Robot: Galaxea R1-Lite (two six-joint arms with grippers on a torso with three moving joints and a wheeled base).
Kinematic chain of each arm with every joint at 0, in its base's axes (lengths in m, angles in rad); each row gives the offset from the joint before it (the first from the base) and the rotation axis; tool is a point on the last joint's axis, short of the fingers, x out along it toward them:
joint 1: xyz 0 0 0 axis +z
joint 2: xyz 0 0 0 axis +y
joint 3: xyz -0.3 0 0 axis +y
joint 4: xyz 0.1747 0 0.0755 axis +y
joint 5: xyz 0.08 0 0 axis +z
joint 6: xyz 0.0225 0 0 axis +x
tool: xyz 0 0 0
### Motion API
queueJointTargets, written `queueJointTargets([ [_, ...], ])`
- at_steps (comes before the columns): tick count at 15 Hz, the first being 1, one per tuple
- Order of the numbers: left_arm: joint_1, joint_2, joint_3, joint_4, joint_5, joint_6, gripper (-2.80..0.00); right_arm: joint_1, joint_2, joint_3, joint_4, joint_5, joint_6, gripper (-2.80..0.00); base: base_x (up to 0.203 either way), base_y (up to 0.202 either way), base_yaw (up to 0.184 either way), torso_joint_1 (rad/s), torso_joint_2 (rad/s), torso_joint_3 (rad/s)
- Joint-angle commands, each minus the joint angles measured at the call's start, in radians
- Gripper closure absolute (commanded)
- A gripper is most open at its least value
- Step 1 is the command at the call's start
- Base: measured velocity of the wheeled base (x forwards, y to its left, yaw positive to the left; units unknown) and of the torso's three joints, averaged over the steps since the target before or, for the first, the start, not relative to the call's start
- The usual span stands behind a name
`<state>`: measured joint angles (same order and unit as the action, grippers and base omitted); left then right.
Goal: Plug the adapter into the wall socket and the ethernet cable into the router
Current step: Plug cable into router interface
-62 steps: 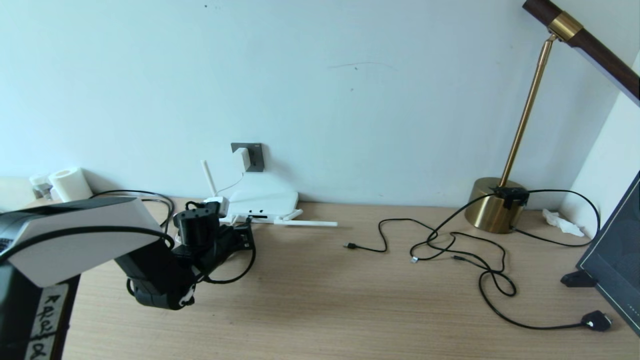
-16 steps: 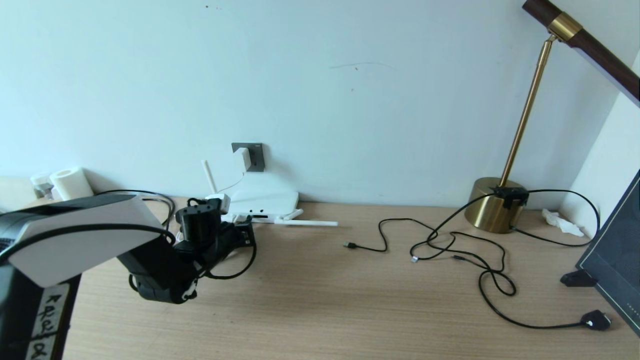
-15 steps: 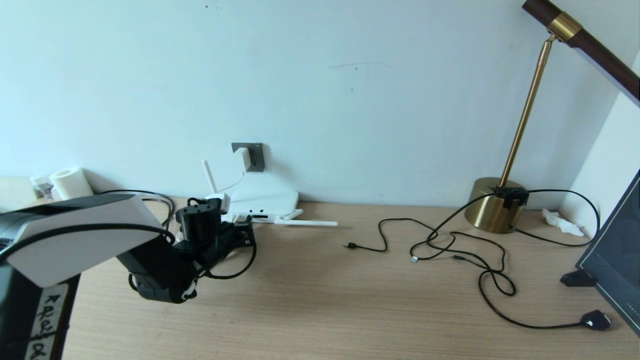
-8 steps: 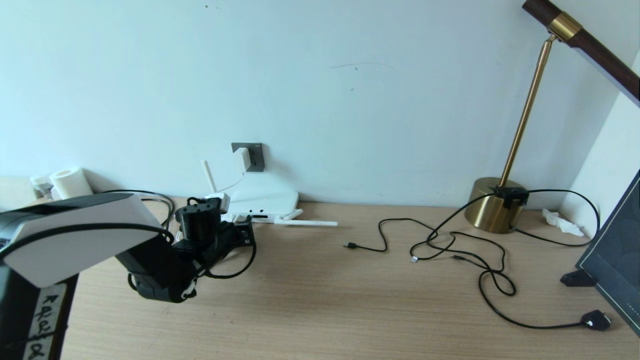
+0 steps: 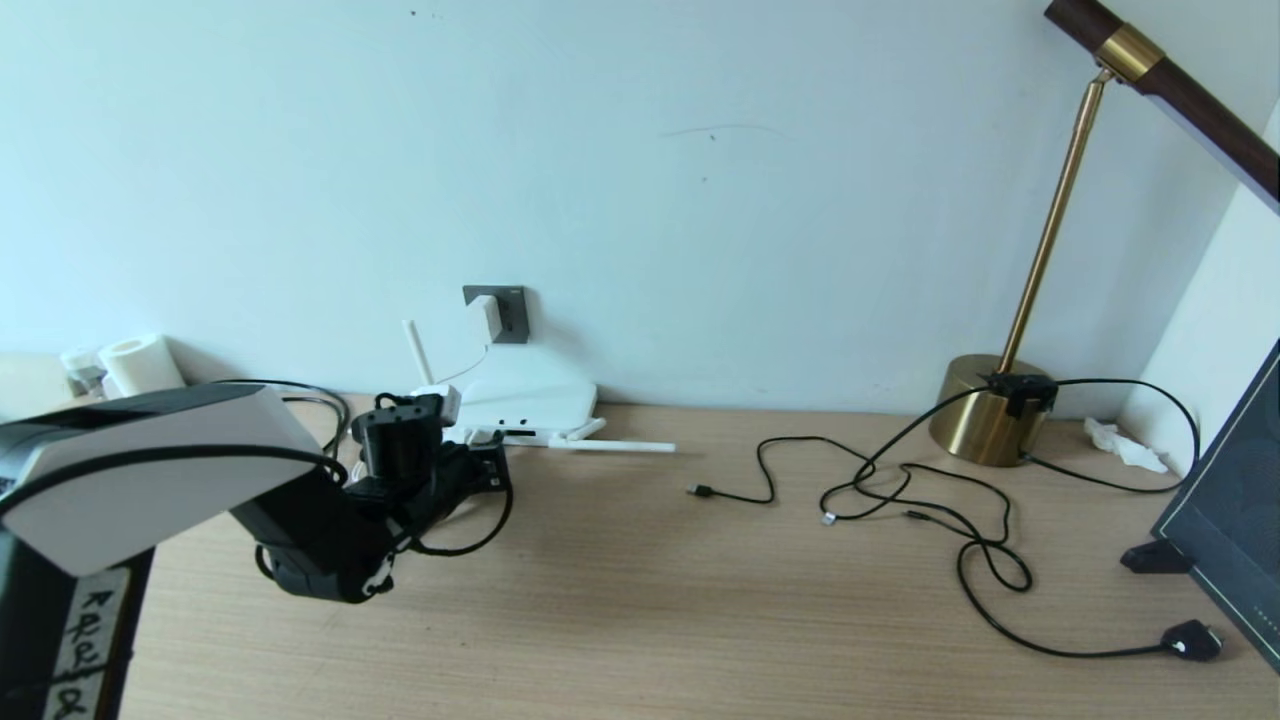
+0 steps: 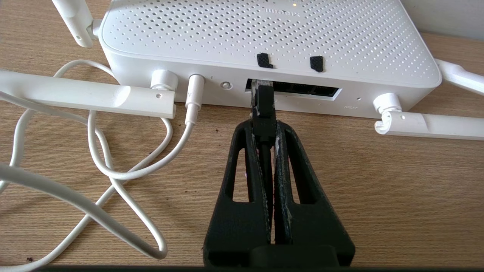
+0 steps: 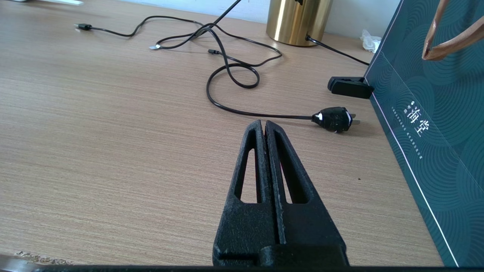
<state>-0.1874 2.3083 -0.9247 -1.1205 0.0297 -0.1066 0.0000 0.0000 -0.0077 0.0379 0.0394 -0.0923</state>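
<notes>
The white adapter sits in the dark-grey wall socket. Its thin white cord runs to the router, which lies flat against the wall. My left gripper is shut on the black plug of the ethernet cable. The plug's front end is at the leftmost opening of the dark port strip; how deep it sits I cannot tell. In the head view the left gripper is just in front of the router, with the cable looping under it. My right gripper is shut and empty, low over the table.
A brass lamp stands at the back right, with thin black cables tangled across the table and a black mains plug. A dark green box stands at the right edge. Router antennas lie on the table.
Over four seconds the left arm has edged forward toward the router with the plug. In the last second it has hardly moved.
</notes>
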Motion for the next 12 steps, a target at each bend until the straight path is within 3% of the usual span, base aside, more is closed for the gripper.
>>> queueJointTargets([
  [1, -0.001, -0.010, -0.002, 0.009, 0.011, -0.001, 0.00, 0.000, 0.002, 0.000, 0.000, 0.001, -0.001, 0.00, 0.000, 0.000, 0.000, 0.000, 0.00, 0.000],
  [12, -0.001, -0.021, 0.007, 0.010, 0.022, -0.001, 0.00, 0.000, 0.002, 0.000, 0.000, 0.001, -0.001, 0.00, 0.000, 0.000, 0.000, 0.000, 0.00, 0.000],
])
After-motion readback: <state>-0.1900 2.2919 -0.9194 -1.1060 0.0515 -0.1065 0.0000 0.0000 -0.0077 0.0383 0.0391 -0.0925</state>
